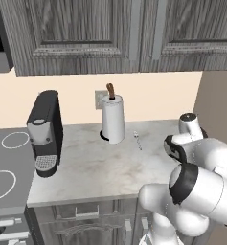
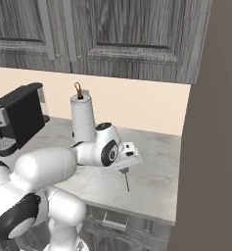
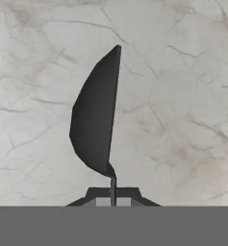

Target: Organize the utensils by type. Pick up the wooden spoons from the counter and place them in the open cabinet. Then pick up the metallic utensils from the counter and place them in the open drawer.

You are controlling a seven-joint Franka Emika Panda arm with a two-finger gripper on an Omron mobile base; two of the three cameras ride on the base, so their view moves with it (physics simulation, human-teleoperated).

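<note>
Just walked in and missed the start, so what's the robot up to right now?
The robot's claw is shut on a thin metal utensil, holding it roughly level above the marbled counter. A second small silver utensil lies on the counter beside the paper towel roll. A coffee machine stands at the left.

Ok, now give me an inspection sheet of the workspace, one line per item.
Surface: grey marbled counter, bare in front.
Job's things: one thin utensil is held level by the gripper over the counter; small silver utensil lies beside the paper towel roll.
Clutter: black coffee machine, white paper towel roll.
Grippers: gripper shut on the thin utensil's handle.
Cables: nothing seen.
Surroundings: wall cabinets with closed doors above, stovetop at left.
</note>
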